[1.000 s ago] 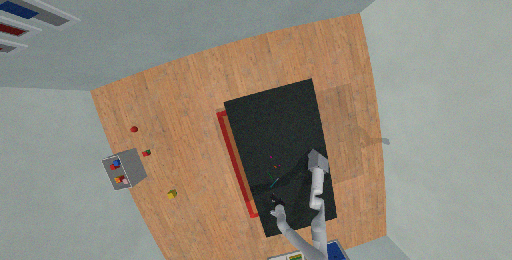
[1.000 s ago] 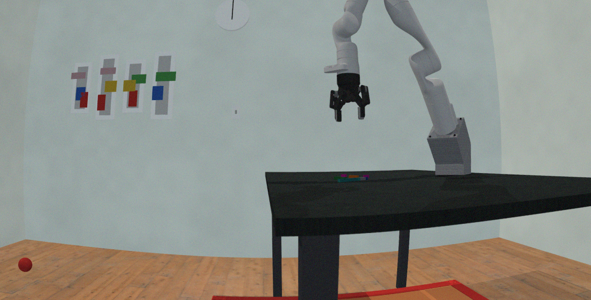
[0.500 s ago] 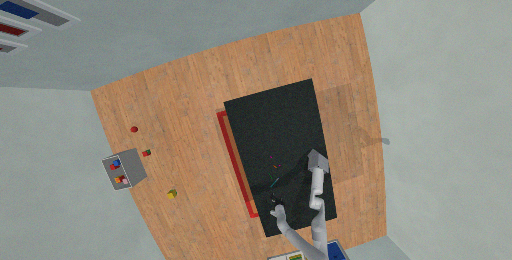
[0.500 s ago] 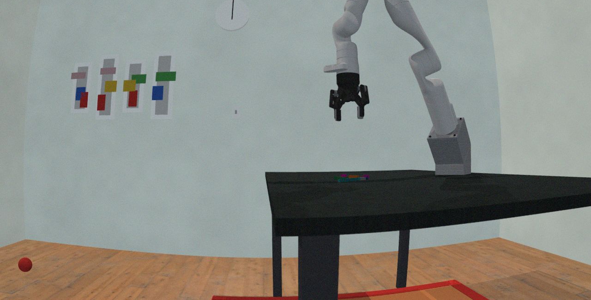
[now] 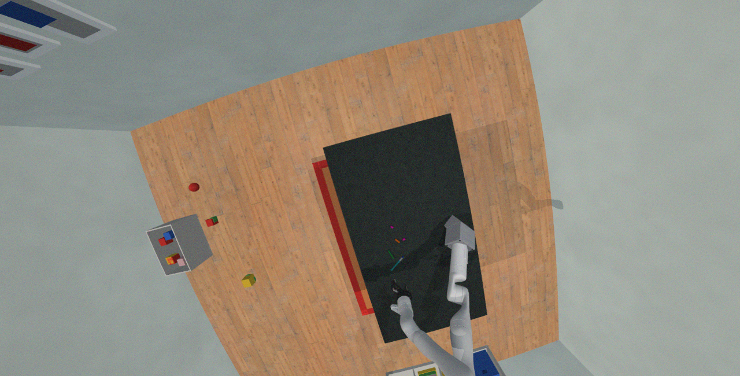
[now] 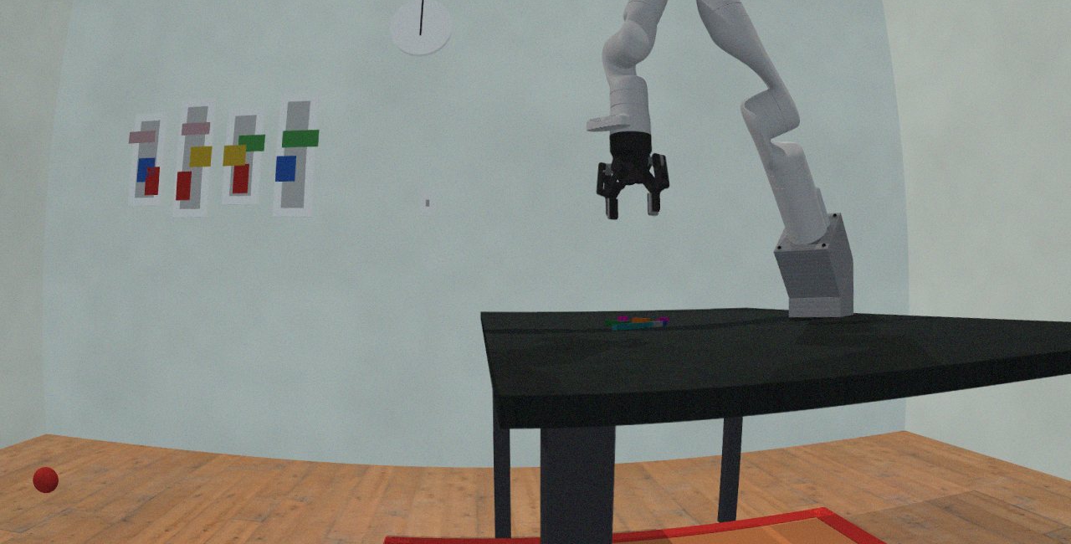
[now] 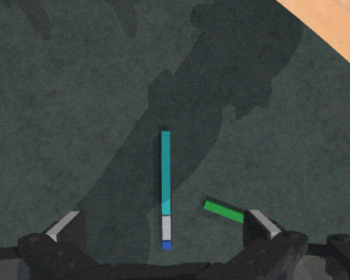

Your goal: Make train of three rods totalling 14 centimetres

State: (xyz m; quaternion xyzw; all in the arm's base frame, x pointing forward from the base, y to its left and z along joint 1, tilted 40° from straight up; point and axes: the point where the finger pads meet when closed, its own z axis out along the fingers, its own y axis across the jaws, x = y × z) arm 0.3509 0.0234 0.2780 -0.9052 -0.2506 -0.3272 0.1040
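A turquoise rod (image 7: 166, 171) (image 5: 396, 264), a grey rod (image 7: 166, 228) and a blue rod (image 7: 166, 245) lie flat end to end in one straight line, with no clear gap between them. A green rod (image 7: 223, 211) (image 5: 391, 254) lies slanted beside the line, apart from it, partly hidden by a finger in the wrist view. An orange rod (image 5: 397, 240) and two magenta rods (image 5: 391, 227) (image 5: 404, 239) lie farther up the table in the top view. My gripper (image 6: 632, 215) (image 7: 165, 229) is open and empty, high above the table.
The dark table (image 5: 393, 166) (image 6: 749, 368) carries the rods and the arm's grey base (image 5: 459, 233) (image 6: 814, 271). The table's edge cuts the upper right corner of the wrist view. A red-edged mat (image 5: 339, 228) lies on the floor beside the table.
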